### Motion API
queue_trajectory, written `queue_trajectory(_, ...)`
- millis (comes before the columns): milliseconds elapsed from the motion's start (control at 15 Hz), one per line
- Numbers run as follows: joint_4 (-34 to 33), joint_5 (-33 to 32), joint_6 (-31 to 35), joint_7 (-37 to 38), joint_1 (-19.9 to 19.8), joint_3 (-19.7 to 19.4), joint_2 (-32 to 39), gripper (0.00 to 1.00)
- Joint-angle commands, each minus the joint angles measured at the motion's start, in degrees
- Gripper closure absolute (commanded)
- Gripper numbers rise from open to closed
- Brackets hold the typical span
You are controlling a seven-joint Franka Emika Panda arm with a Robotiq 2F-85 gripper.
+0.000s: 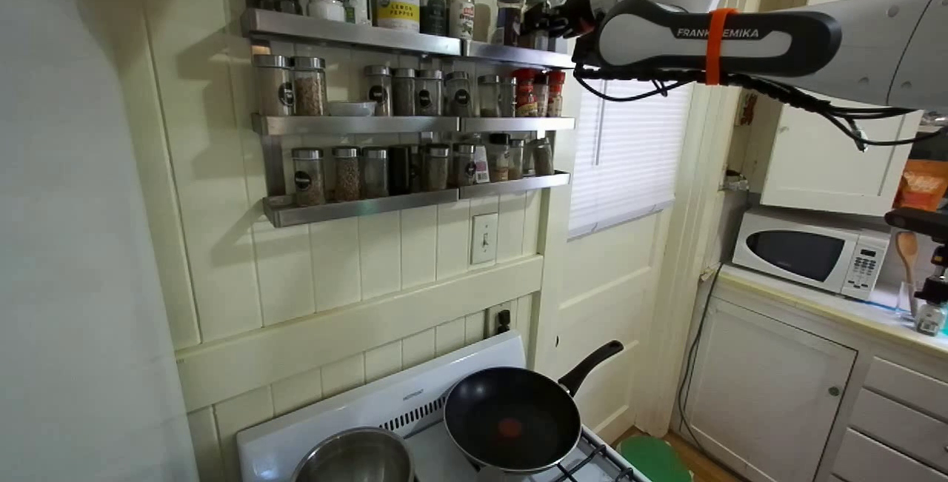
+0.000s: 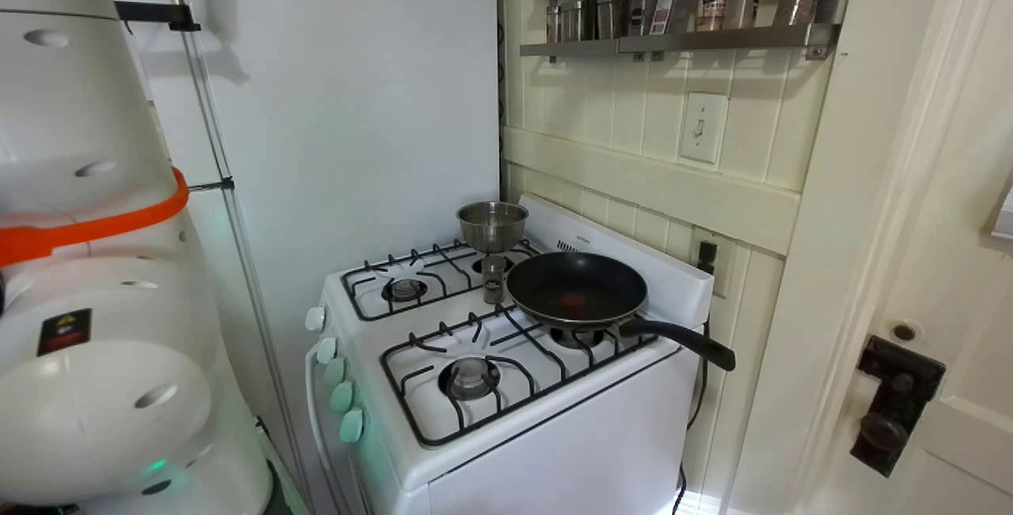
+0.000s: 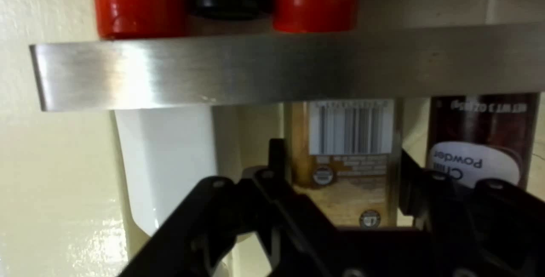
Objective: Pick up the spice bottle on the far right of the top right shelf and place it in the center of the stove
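The spice bottle (image 1: 536, 41) stands near the right end of the top right shelf (image 1: 518, 54). In the wrist view, which is upside down, the bottle (image 3: 347, 183) shows brownish-gold contents and a barcode label; its base is hidden behind the shelf lip (image 3: 255, 70). My gripper (image 1: 552, 21) is at the bottle, and in the wrist view my gripper (image 3: 340, 158) has one finger on each side of it, seemingly against the glass. Whether they press on it cannot be told. The white stove (image 2: 447, 325) is in both exterior views.
A chili powder jar (image 3: 472, 158) and a white container (image 3: 170, 158) flank the bottle. Red-capped jars (image 3: 315, 11) stand one tier below. On the stove are a frying pan (image 2: 578, 285), a metal pot (image 2: 492, 229) and a small jar (image 2: 493, 284) near the middle.
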State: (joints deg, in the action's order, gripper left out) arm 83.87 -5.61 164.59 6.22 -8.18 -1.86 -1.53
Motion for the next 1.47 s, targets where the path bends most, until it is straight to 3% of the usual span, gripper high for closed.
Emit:
queue_trajectory(0, -1.90, -1.66, 0.42, 0.88, 0.02, 0.19, 0.35, 0.67)
queue_trajectory(333, -3.47, -1.06, 1.09, 0.09, 0.34, 0.90, -0.74, 0.67)
queue_trajectory(667, -3.34, -5.72, 0.76, -0.65, -0.55, 1.01, -3.60, 0.67)
queue_trajectory(1067, 5.26, -7.46, -1.96, -2.75, -1.05, -0.05, -13.62, 0.67)
queue_trajectory(1200, 9.59, -5.46, -5.63, -5.48, -0.15, -1.26, -18.54, 0.67)
queue_trajectory(1400, 16.42, 5.04, -12.68, -13.60, 6.73, -5.57, -25.91, 0.67)
